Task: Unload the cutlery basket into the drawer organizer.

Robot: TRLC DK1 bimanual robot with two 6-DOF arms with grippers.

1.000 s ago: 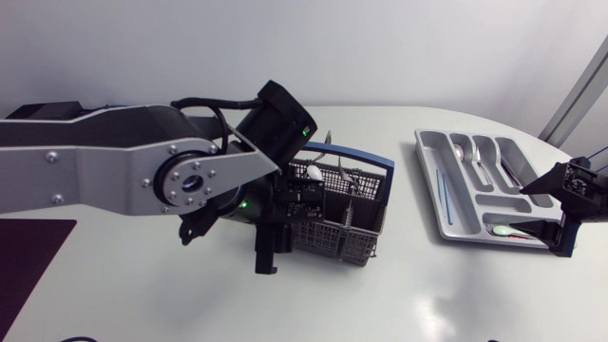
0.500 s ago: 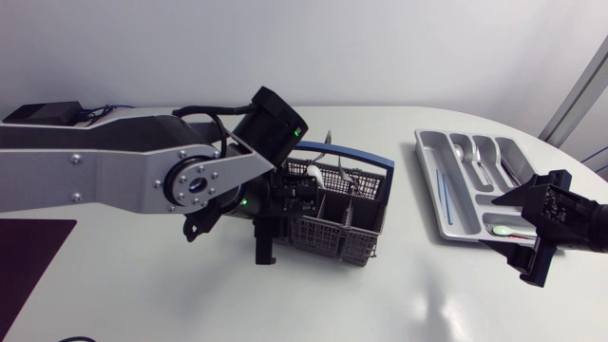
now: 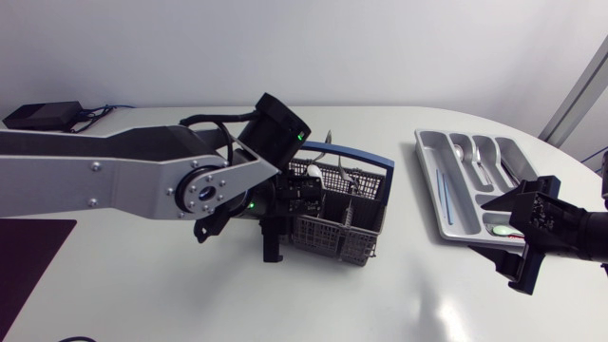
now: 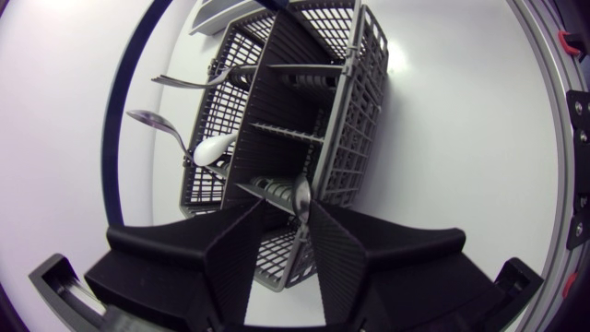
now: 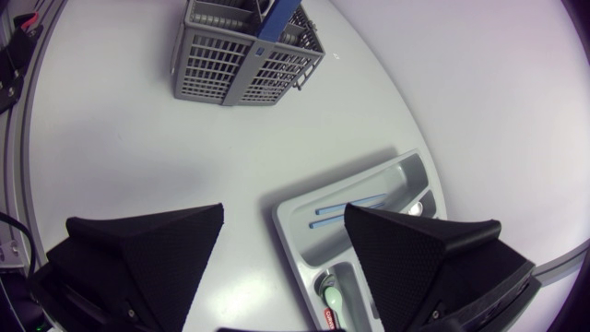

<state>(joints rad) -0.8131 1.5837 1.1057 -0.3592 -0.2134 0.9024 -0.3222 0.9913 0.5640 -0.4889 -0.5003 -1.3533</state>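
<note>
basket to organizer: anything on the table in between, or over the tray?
Nothing visible on the table between the cutlery basket and the drawer organizer. Only the right gripper, open, hangs over the organizer's front corner; its other compartments are uncovered.

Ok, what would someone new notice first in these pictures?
The big silver left arm lies across the table, the left gripper down at the grey cutlery basket in the middle. Then the grey drawer organizer at the right, spoons already in it, with the right gripper open by it.
</note>
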